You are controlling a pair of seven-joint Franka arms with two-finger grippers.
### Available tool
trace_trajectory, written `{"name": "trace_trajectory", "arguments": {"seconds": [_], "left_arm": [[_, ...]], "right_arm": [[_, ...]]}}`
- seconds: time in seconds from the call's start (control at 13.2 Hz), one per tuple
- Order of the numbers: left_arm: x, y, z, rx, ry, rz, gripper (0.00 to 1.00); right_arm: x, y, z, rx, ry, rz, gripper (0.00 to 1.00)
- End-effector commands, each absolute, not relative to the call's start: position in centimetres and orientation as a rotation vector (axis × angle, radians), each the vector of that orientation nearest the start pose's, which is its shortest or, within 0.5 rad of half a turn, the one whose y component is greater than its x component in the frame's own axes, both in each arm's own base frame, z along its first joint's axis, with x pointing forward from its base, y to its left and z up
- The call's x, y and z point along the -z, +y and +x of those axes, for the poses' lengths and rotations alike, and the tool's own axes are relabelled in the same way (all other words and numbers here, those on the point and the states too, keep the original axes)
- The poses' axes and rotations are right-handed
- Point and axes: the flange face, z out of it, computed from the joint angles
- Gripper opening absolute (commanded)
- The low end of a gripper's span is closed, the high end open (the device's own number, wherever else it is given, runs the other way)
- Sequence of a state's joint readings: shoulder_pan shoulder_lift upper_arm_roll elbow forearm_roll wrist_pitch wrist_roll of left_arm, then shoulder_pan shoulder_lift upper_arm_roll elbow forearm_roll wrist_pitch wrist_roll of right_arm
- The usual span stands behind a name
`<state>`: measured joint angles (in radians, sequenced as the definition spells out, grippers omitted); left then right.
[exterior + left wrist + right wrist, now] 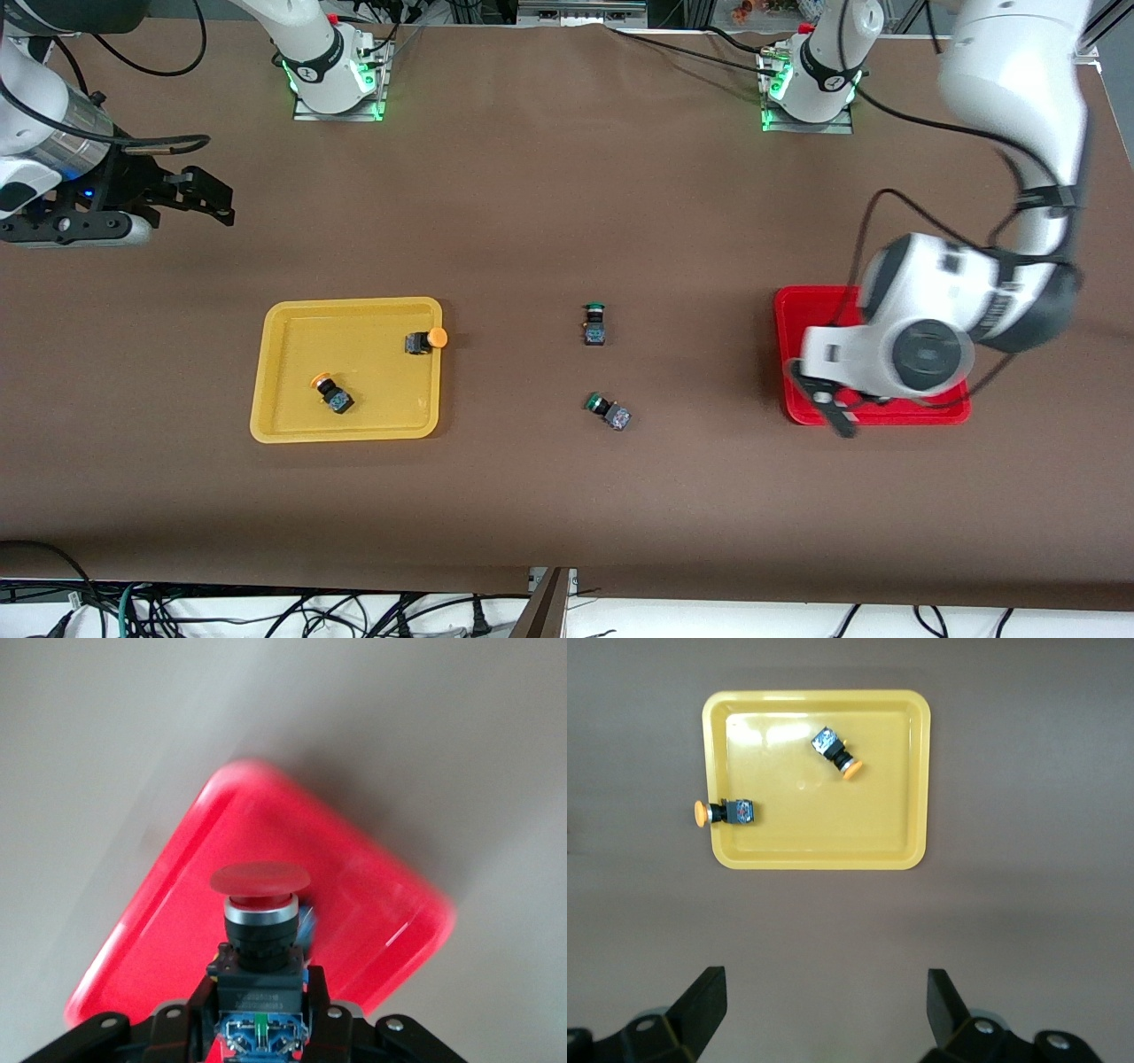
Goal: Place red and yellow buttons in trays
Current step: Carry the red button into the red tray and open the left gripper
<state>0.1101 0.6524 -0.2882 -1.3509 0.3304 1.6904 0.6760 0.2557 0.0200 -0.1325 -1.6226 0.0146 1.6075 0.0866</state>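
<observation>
Two yellow buttons (335, 394) lie in yellow tray (345, 434); left gripper (262, 1028) clamps red button (259, 904) over red tray (788, 310), right gripper (824, 997) waits w/ jaws wide, empty.

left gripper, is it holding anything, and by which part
The left gripper is shut on a red mushroom-capped push button, gripping its black body above the red plastic tray. The right gripper holds nothing.

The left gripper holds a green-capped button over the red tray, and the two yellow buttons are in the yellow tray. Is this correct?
Not quite. The left wrist view shows the left gripper shut on a red-capped button, not a green one. It is over the red tray, and both yellow buttons are in the yellow tray.
</observation>
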Motion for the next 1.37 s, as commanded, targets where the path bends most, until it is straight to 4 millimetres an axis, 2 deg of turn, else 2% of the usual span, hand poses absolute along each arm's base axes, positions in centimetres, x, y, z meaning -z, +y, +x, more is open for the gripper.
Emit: {"name": "trace_trajectory", "arguments": {"seconds": [0.0,0.08,0.15,0.23,0.3,0.38,0.46,0.53,0.61,0.68,0.84,0.91,0.99,1.06,1.14,1.29], "left_arm": [[-30.0,2.4,68.3,-0.509,1.412,-2.782,0.1],[-28.4,3.7,68.0,-0.489,1.467,-2.764,0.11],[-26.0,4.2,67.4,-0.47,1.531,-2.737,0.11],[-24.1,5.3,66.8,-0.441,1.541,-2.739,0.12],[-22.2,6.6,66.0,-0.409,1.529,-2.757,0.17],[-20.7,7.2,65.6,-0.354,1.526,-2.765,0.2],[-19.6,7.0,65.1,-0.322,1.553,-2.754,0.22],[-19.5,7.4,65.0,-0.309,1.563,-2.75,0.44],[-19.6,7.7,65.0,-0.303,1.583,-2.739,0.99],[-20.1,7.3,65.3,-0.292,1.632,-2.705,1.0],[-22.0,6.7,65.6,-0.276,1.64,-2.686,1.0],[-24.2,6.7,65.6,-0.283,1.619,-2.685,1.0],[-27.3,7.2,65.1,-0.331,1.568,-2.709,1.0],[-31.8,7.2,64.4,-0.38,1.485,-2.734,1.0],[-35.9,6.0,63.6,-0.426,1.387,-2.793,1.0],[-41.6,3.4,62.0,-0.541,1.143,-2.917,1.0]], "right_arm": [[-60.2,6.9,56.4,-0.018,-0.034,-3.15,1.0],[-59.9,6.9,56.3,-0.037,-0.029,-3.15,1.0],[-59.8,7.0,56.4,-0.034,-0.029,-3.151,1.0],[-59.9,7.2,56.4,-0.029,-0.037,-3.153,1.0],[-59.7,7.1,56.5,-0.034,-0.034,-3.153,1.0],[-59.7,7.0,56.4,-0.041,-0.029,-3.154,1.0],[-59.6,6.9,56.4,-0.046,-0.027,-3.154,1.0],[-59.3,6.9,56.5,-0.053,-0.027,-3.155,1.0],[-59.3,6.9,56.5,-0.053,-0.029,-3.155,1.0],[-59.3,6.8,56.5,-0.053,-0.027,-3.156,1.0],[-59.3,6.8,56.6,-0.051,-0.027,-3.155,1.0],[-59.4,6.9,56.6,-0.048,-0.03,-3.156,1.0],[-59.4,6.9,56.6,-0.043,-0.03,-3.156,1.0],[-59.4,6.9,56.6,-0.043,-0.032,-3.156,1.0],[-59.4,7.0,56.6,-0.046,-0.034,-3.156,1.0],[-59.4,7.0,56.5,-0.047,-0.037,-3.16,1.0]]}}
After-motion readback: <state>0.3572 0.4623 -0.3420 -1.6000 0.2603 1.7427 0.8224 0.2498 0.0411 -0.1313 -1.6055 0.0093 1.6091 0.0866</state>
